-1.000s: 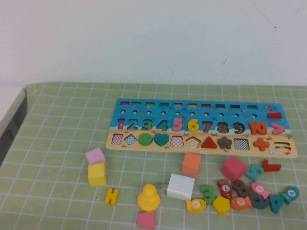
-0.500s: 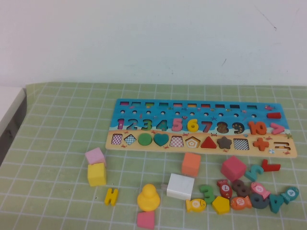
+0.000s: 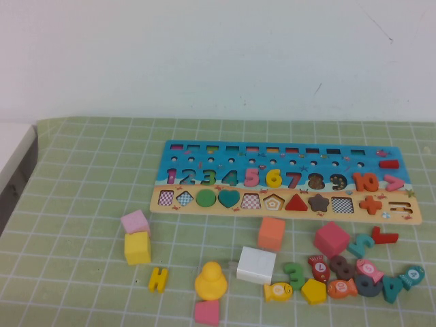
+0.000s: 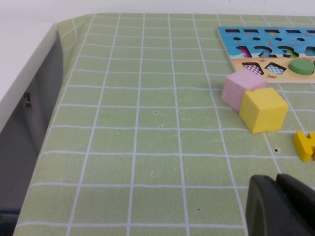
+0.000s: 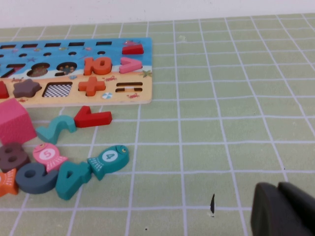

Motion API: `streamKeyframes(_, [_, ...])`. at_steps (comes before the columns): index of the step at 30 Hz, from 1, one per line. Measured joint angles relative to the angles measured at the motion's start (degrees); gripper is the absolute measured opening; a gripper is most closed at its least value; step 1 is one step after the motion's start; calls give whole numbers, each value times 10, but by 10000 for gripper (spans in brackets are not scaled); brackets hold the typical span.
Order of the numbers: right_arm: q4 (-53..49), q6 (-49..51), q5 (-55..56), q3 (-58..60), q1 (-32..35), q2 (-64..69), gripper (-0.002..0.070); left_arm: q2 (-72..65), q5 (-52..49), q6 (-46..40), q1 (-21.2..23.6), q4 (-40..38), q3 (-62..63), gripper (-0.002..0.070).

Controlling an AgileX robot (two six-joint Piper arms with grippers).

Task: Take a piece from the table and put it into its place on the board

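One board (image 3: 286,182), two tools (image 4: 278,206) (image 5: 283,209), five fish pieces (image 3: 278,291), one duck (image 3: 210,281).

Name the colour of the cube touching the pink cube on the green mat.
Yellow: the yellow cube beside the pink cube, clearest in the left wrist view.

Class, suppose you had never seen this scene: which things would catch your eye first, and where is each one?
First, the long blue and tan board at the far middle of the green gridded table, the yellow 6 seated in its numeral row. Next, the bright loose pieces heaped near the front right, around a pink cube. Neither gripper shows from above; each wrist view catches only a dark edge.
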State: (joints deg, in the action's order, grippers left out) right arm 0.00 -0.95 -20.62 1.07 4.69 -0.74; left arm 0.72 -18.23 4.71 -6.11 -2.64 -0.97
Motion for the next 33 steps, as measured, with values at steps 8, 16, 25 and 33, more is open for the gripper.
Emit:
streamKeyframes(8, [0, 0, 0, 0, 0, 0, -3, 0, 0, 0, 0, 0, 0, -2])
streamKeyframes(16, [0, 0, 0, 0, 0, 0, -3, 0, -1, 0, 0, 0, 0, -2])
streamKeyframes(25, [0, 0, 0, 0, 0, 0, -3, 0, -1, 0, 0, 0, 0, -2])
streamKeyframes(33, [0, -23, 0, 0, 0, 0, -3, 0, -1, 0, 0, 0, 0, -2])
